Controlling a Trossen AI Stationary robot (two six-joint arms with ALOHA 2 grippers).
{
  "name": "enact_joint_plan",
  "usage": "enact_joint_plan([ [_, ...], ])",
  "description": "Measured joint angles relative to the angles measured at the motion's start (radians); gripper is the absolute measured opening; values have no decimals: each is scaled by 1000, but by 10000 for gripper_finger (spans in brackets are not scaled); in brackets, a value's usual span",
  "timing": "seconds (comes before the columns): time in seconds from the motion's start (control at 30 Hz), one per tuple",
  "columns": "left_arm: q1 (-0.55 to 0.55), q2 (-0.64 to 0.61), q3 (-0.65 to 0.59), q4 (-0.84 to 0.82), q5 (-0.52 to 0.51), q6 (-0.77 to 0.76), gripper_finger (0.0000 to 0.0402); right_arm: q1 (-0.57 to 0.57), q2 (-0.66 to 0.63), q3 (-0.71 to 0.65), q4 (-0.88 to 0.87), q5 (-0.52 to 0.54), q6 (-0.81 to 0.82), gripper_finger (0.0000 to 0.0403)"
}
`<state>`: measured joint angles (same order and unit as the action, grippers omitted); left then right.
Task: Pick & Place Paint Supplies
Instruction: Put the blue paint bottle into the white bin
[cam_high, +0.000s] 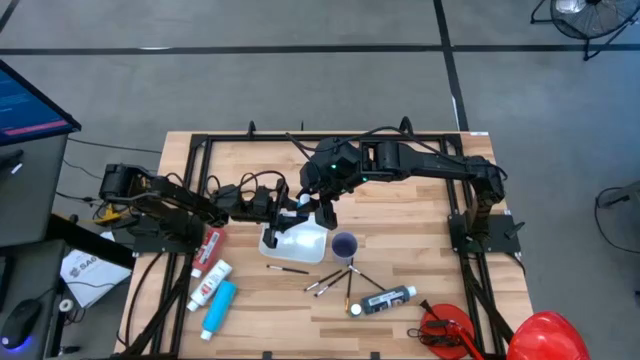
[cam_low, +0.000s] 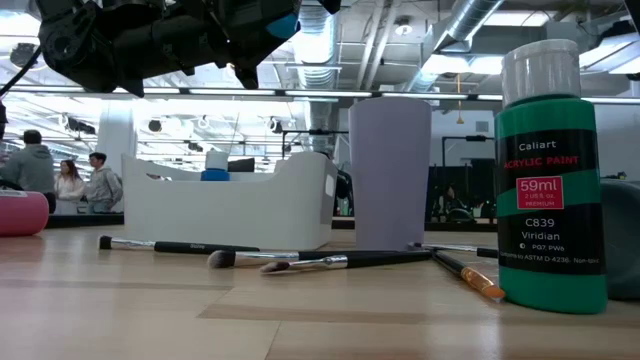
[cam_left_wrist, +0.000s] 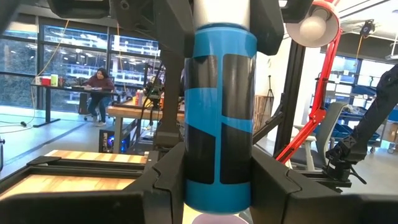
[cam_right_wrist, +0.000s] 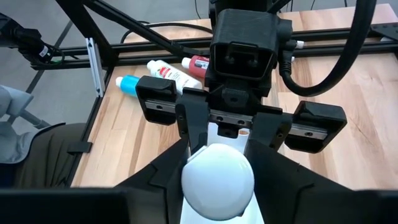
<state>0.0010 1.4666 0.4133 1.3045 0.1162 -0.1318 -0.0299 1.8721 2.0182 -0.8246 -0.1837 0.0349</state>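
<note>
The left end effector (cam_high: 290, 208) and the right end effector (cam_high: 322, 208) meet above the middle of the tabletop (cam_high: 420, 215), just over the far edge of the white bin (cam_high: 272, 240). We see both closed on 1 blue bottle (cam_left_wrist: 221, 112). In the left wrist view, the left arm's 2 dark fingers (cam_left_wrist: 155, 186) press against the sides of the bottle's lower body. In the right wrist view, the right arm's own fingers (cam_right_wrist: 161, 168) sit tight on either side of the bottle's white cap (cam_right_wrist: 217, 180), and the left end effector (cam_right_wrist: 227, 134) faces them from the other end. The bottle hangs in the air between the 2 arms, clear of the wood.

Just beside the bin on the robot's right stands a purple cup (cam_high: 345, 244), upright and open at the top. 1 thin brush (cam_high: 287, 268) lies in front of the bin. A loose cluster of brushes (cam_high: 335, 280) lies in front of the cup. Near them, toward the front edge, lies a dark bottle (cam_high: 385, 300) with its white cap pointing to the robot's right.

On the robot's left side of the tabletop, 3 tubes lie close together: a red tube (cam_high: 212, 245), a white tube with a red label (cam_high: 210, 283), and a light blue tube (cam_high: 218, 307).
</note>
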Motion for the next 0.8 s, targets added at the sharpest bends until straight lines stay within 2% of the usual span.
enact_joint_plan([
  [0.2, 0, 0, 0, 0, 0, 2, 113, 0, 0, 0, 1, 0, 1, 147],
  [0.57, 0, 0, 0, 6, 12, -1, 113, 21, 0, -3, 49, 6, -20, 217],
  [0.8, 0, 0, 0, 6, 14, -4, 113, 23, 2, -140, 201, 5, -11, 217],
])
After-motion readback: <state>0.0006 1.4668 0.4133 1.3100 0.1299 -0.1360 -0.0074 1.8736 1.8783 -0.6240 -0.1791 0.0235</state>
